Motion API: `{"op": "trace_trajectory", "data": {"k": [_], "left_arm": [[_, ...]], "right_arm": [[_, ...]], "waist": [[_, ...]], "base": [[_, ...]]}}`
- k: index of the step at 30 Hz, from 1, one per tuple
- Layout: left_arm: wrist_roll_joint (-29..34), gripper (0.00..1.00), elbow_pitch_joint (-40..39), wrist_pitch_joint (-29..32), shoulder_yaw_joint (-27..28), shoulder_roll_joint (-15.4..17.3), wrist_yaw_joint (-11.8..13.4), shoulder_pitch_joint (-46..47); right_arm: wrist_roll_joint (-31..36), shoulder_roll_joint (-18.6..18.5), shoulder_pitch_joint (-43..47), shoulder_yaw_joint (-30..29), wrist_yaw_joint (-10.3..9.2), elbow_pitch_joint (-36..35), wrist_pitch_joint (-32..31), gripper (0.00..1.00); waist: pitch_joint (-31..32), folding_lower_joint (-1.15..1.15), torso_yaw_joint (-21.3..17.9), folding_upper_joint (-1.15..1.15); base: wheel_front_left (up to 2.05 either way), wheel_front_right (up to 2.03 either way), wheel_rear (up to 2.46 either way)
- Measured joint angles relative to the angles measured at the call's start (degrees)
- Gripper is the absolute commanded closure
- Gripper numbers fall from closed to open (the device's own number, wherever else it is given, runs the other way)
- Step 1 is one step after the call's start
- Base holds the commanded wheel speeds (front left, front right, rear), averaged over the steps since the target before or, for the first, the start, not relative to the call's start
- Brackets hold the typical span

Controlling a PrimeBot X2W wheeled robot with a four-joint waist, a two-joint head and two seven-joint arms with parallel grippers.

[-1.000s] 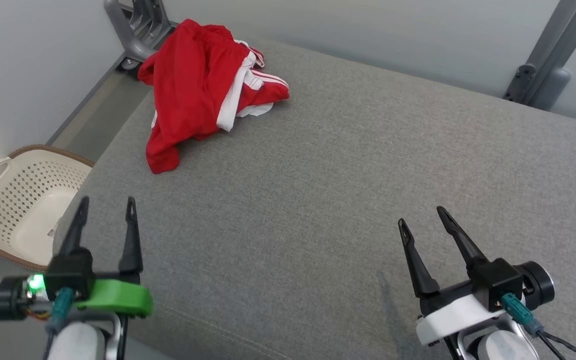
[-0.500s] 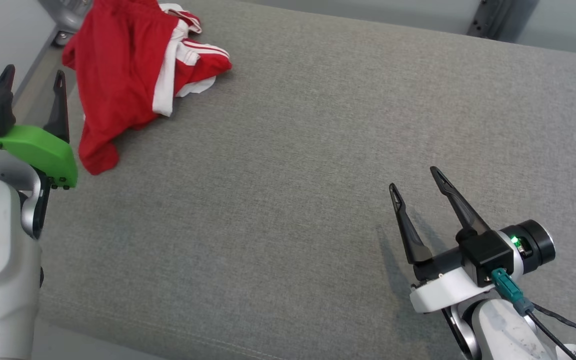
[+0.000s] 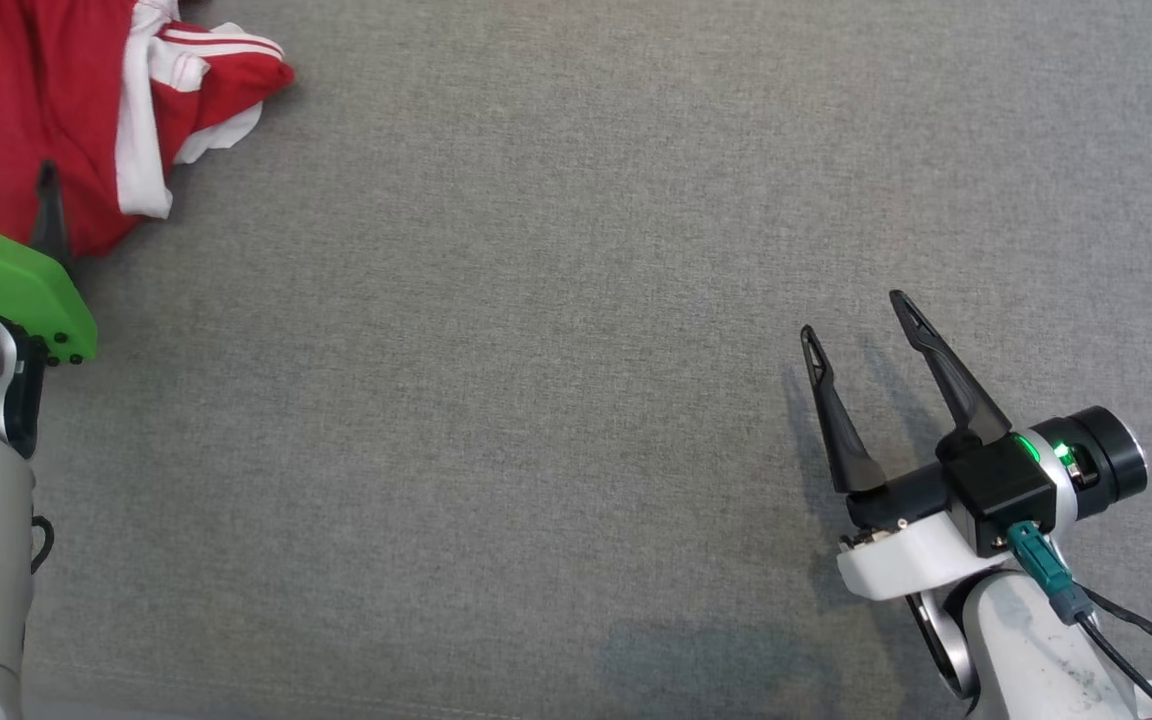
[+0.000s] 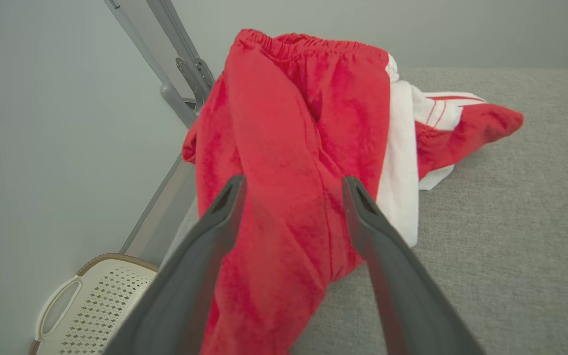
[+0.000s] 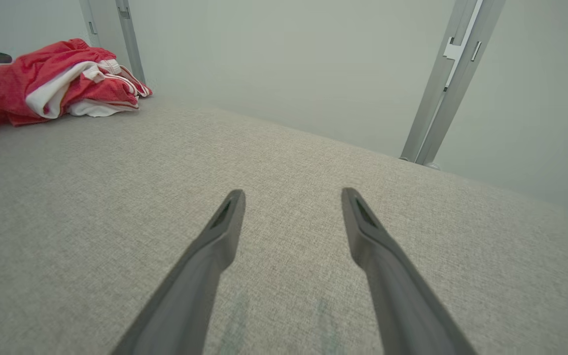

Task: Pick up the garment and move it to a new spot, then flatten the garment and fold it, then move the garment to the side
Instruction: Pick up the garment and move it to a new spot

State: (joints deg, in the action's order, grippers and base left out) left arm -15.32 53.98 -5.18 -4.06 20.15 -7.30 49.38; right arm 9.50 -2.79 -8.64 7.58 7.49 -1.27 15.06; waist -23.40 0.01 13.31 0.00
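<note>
One garment (image 4: 284, 123), one basket (image 4: 91, 301), one left hand (image 4: 292, 181), one right hand (image 3: 856, 317).

the garment (image 3: 26, 100) runs off the head view's top-left corner; in the left wrist view, the basket (image 4: 99, 301) is cut off.

Your head view looks steeply down on the grey cushion (image 3: 576, 300). Both wrist views share the garment (image 4: 289, 148): left from close, right from well apart, low across the cushion.

Bare lab-like test room: plain pale walls (image 5: 289, 59), grey metal frame posts (image 5: 454, 74), fabric-covered surface (image 3: 536, 350), perforated laundry basket (image 4: 91, 305) on the floor.
</note>
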Motion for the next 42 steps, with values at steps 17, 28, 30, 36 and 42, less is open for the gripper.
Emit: {"op": "trace_trajectory", "data": {"k": [17,28,30,36,42], "left_arm": [[-1.45,1.0,7.84,-1.38,-1.67,2.93,0.0,4.72],[2.76,1.0,3.7,-5.64,-5.97,8.16,0.24,7.19],[3.83,1.0,2.0,-5.95,-7.39,8.71,0.21,7.43],[4.52,1.0,-4.92,-5.39,-12.81,9.09,-0.02,7.48],[-2.01,1.0,-20.0,-2.85,-23.41,7.68,-0.09,3.05]], "right_arm": [[-2.47,0.0,-1.67,-0.03,0.0,-1.35,0.0,0.0],[-7.1,0.0,-0.46,-0.38,0.0,0.82,0.0,0.0],[-8.03,0.01,0.13,-0.79,0.0,1.0,0.0,0.0],[-9.73,-0.01,2.64,-2.55,0.0,1.63,0.0,0.0],[-10.85,-0.01,6.36,-4.91,0.0,2.07,0.0,0.0]], "waist": [[-2.04,-0.01,-2.96,0.0],[6.33,-0.01,-3.57,0.0],[8.12,-0.02,-3.92,0.0],[13.57,-0.02,-5.79,0.0],[18.45,-0.02,-10.14,0.0]], "base": [[0.0,0.0,0.0],[0.0,0.0,0.0],[0.0,0.0,0.0],[0.0,0.0,0.0],[0.0,0.0,0.0]]}}
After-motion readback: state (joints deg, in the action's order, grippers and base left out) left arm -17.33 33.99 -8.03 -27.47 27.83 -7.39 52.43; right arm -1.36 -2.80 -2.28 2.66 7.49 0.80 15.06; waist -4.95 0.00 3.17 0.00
